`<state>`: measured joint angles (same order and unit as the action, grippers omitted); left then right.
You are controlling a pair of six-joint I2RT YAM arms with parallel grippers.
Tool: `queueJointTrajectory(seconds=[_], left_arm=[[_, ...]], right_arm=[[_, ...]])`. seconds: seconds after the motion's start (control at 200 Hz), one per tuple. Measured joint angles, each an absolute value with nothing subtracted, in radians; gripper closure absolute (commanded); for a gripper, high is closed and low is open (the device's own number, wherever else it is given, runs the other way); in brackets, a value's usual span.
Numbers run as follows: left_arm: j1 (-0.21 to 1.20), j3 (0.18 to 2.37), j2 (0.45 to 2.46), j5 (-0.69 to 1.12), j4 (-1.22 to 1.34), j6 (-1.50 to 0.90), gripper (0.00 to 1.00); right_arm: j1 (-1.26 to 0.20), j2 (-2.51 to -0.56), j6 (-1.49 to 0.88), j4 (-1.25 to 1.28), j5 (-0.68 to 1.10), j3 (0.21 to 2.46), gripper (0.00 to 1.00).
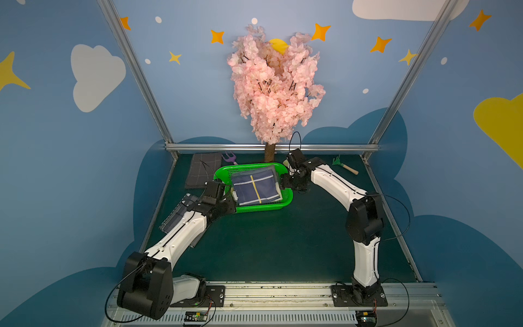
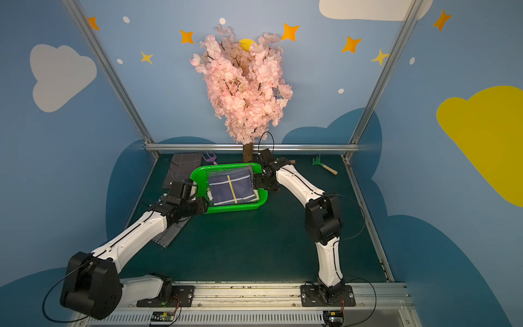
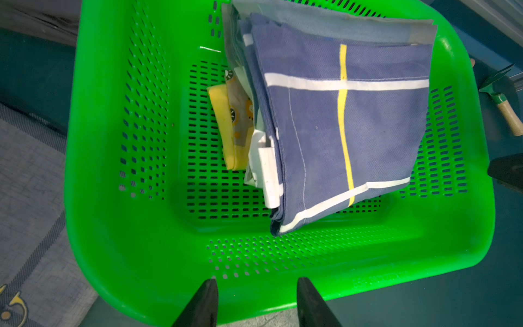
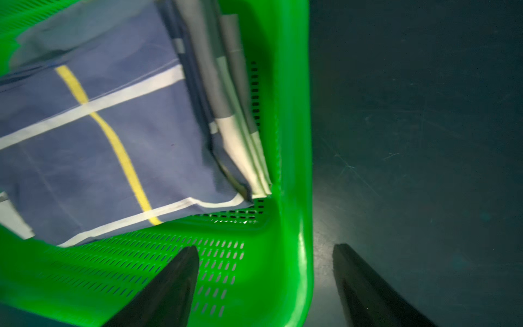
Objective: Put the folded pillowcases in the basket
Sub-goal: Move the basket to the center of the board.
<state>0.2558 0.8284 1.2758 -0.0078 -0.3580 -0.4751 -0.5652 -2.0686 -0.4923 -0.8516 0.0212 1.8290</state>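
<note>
The pillowcase [image 1: 256, 188] lies in the basket [image 1: 223, 171] (atop other cloths), nearer the right gripper [image 4: 266, 247], which gapes astride the basket's rim; the left gripper [image 3: 256, 280], also apart and empty, sits farther off

You could read no text, label, brand or number in any view: faint raised marks on the rim of the basket [image 3: 376, 279] and a gold ornament on the grey cloth [image 3: 28, 212] were illegible.
</note>
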Motion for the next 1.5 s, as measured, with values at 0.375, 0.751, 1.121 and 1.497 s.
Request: queueJointTrajectory(seconds=[0.375,0.751,1.121,1.497], left_arm=[[0.256,0.827,1.271,-0.021,-0.352,-0.475,0.51],[0.255,0.827,1.271,-0.031,-0.355,-0.474,0.50],[0.255,0.820,1.269,-0.038,-0.361,-0.475,0.50],[0.255,0.810,1.266,-0.050,-0.371,-0.475,0.43]], right_arm=[[-0.551,-2.137,-0.454,-0.883,0.068,1.838,1.00],[-0.530,-2.065,-0.463,-0.834,0.081,1.713,1.00],[-0.422,-1.906,-0.417,-0.788,0.081,1.480,0.98],[-0.317,-1.832,-0.371,-0.762,0.088,1.380,0.74]])
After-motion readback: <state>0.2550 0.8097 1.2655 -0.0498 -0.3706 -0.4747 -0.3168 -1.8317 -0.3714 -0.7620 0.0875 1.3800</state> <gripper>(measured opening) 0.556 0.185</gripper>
